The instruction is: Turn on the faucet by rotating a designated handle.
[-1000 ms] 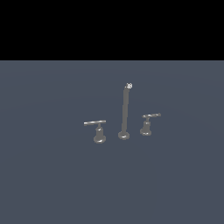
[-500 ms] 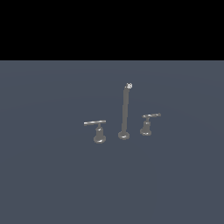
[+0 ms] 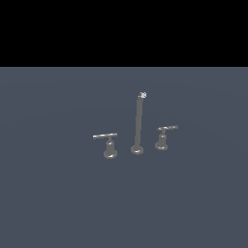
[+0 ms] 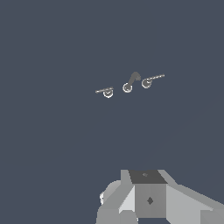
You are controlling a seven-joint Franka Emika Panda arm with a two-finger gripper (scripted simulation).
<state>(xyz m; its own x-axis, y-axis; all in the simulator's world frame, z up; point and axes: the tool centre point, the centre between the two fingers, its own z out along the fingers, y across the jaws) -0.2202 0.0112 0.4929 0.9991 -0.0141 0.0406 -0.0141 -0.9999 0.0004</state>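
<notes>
Spout (image 3: pixel 138 125) stands between handle (image 3: pixel 163 136) and other handle (image 3: pixel 107 144).

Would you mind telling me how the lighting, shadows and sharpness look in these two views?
Exterior view: flat, even lighting; the grey metal faucet casts no visible shadow on the blue-grey surface, its pale spout tip, handle bars and round bases catch highlights; a black band fills the top; the render is slightly soft. Wrist view: equally shadowless; the faucet set is tiny and coarse, and the pale grey gripper body is cropped at the frame's edge.

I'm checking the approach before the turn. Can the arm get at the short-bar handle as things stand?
Probably yes. The handle stands apart from the spout and the longer-bar handle, with nothing around it. In the wrist view the arm is well away from the faucet, and its fingers are out of view.
</notes>
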